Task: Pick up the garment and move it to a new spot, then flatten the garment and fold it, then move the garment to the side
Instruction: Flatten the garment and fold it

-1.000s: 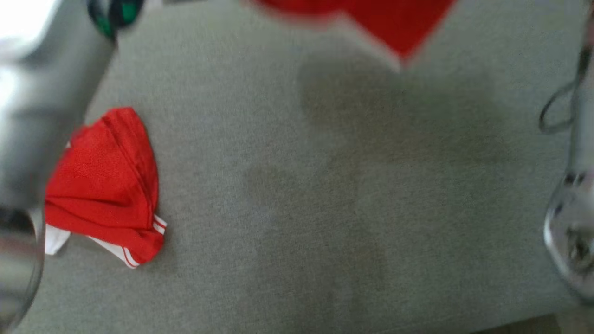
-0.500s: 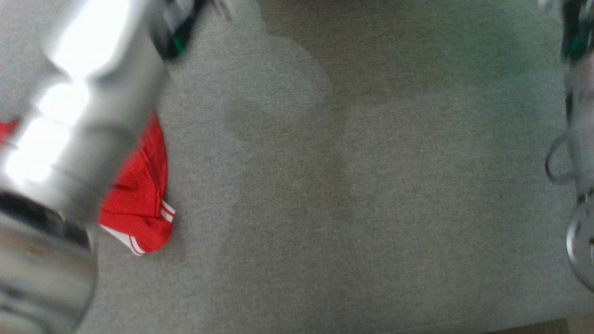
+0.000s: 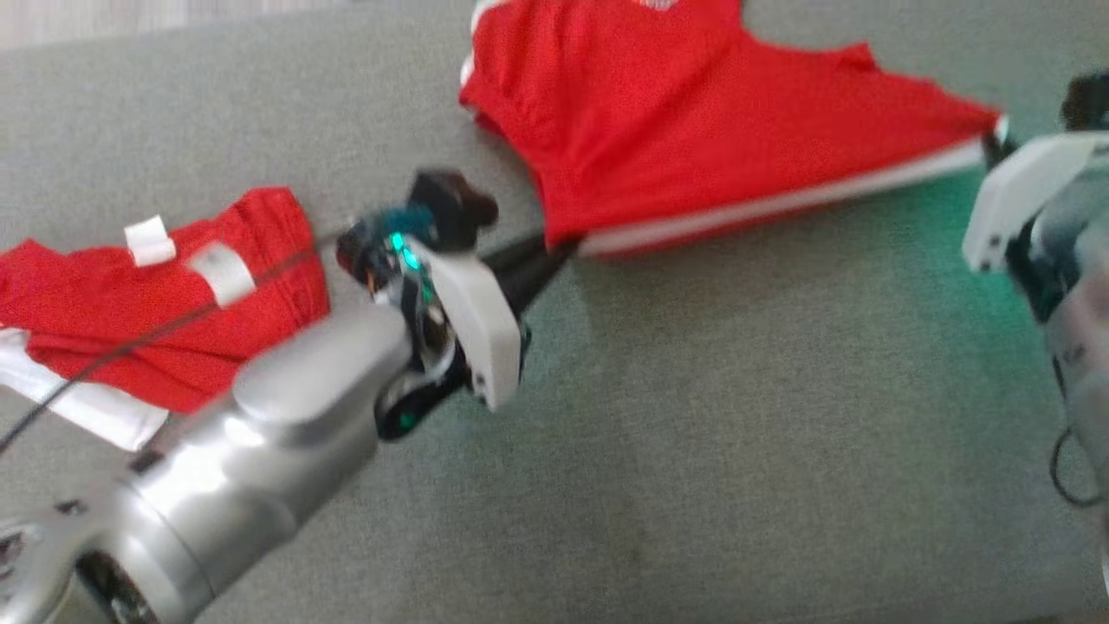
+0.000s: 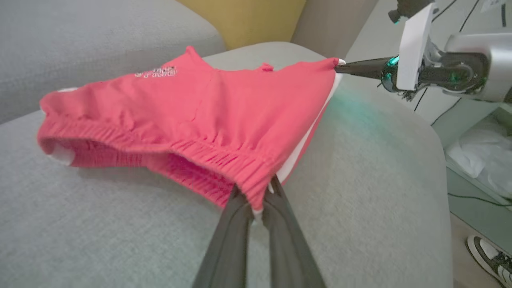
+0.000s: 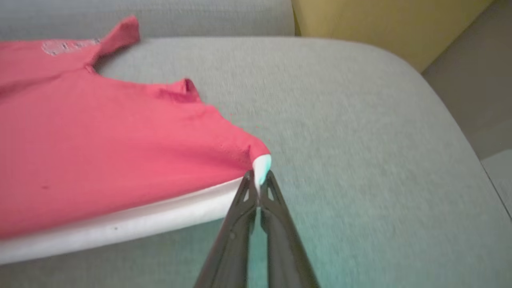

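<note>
Since a second ago my head camera has swung, so the whole view has shifted. What was then a blurred red corner at the top is now the full pair of red shorts (image 3: 693, 130), light mesh cloth with a gathered waistband and a white side stripe. They are pulled taut between my two grippers.

My left gripper (image 4: 256, 204) is clamped on the waistband corner, with the cloth bunched between the fingers. My right gripper (image 5: 258, 180) is pinched tight on the white-tipped hem corner at the other end of the stripe.

The red shorts lie toward the far edge of the grey fabric sofa cushion (image 3: 736, 390), reaching almost to its right edge. Their far part seems to rest on the cushion, and the striped edge I hold is raised slightly.

I judge the pickup done and the move to a new spot finished or nearly so. Flattening is under way: the cloth is spread but still rippled near the waistband. Folding and moving it aside are still to do. A second red garment with white tags (image 3: 156, 303) lies bunched at the cushion's left edge, well apart.
</note>
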